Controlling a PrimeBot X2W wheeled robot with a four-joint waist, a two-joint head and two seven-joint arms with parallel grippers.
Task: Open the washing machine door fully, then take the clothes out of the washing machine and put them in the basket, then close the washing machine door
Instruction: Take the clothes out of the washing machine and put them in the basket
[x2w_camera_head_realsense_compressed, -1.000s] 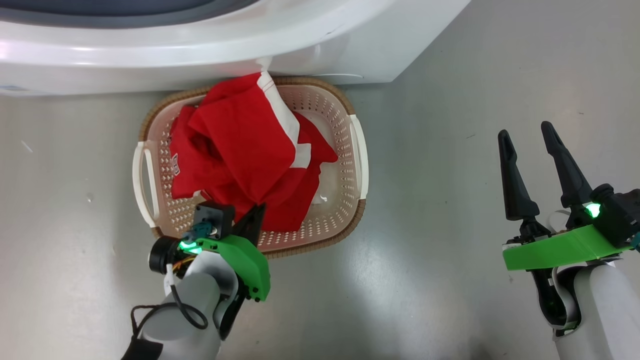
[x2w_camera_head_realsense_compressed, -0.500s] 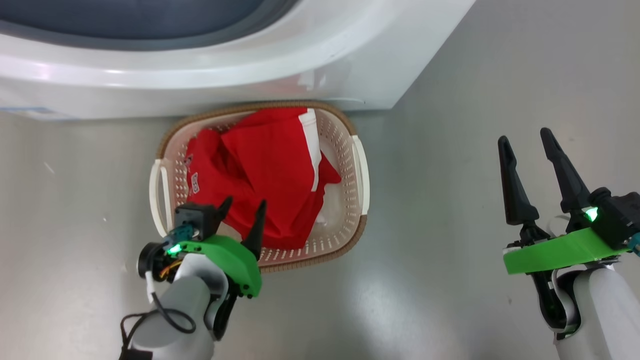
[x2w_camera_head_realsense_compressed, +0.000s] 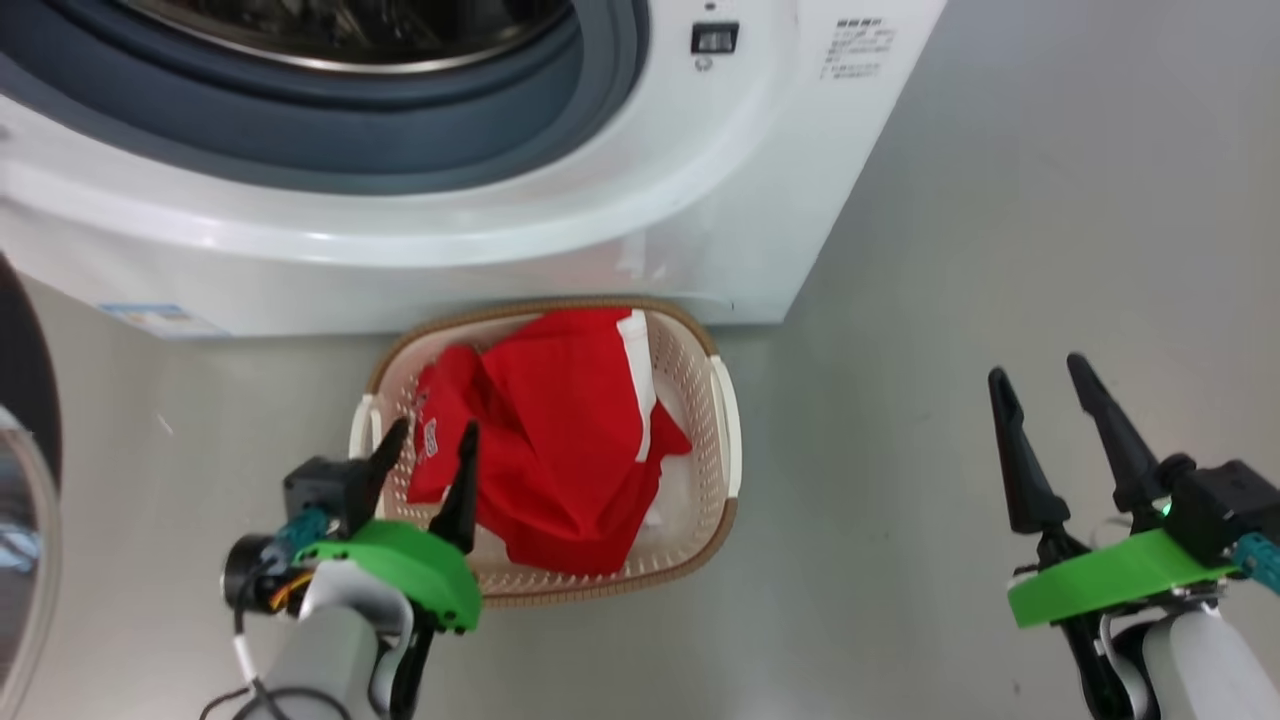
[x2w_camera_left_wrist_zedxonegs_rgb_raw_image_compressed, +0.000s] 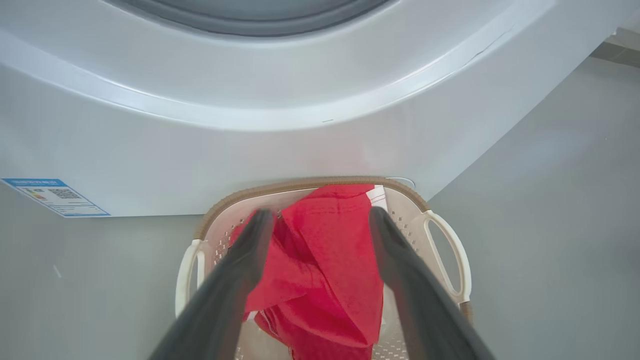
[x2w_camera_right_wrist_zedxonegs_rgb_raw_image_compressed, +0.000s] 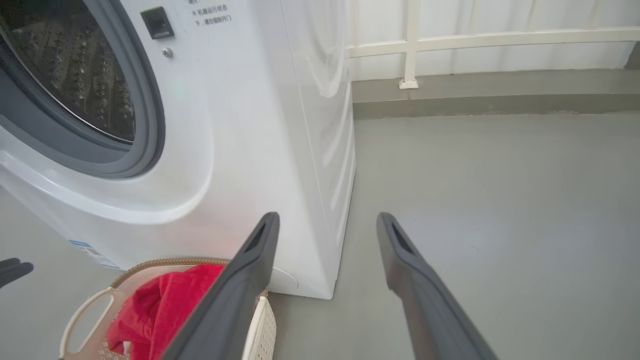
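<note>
Jaws on left arm open and empty over near rim of basket, jaws on right arm open and empty above grey floor, red clothes heaped in basket, white washing machine just behind, door swung open at left.

Chinese print on washing machine; blue label w/ QR code, unreadable.

The grey floor carries the washing machine and the basket.
</note>
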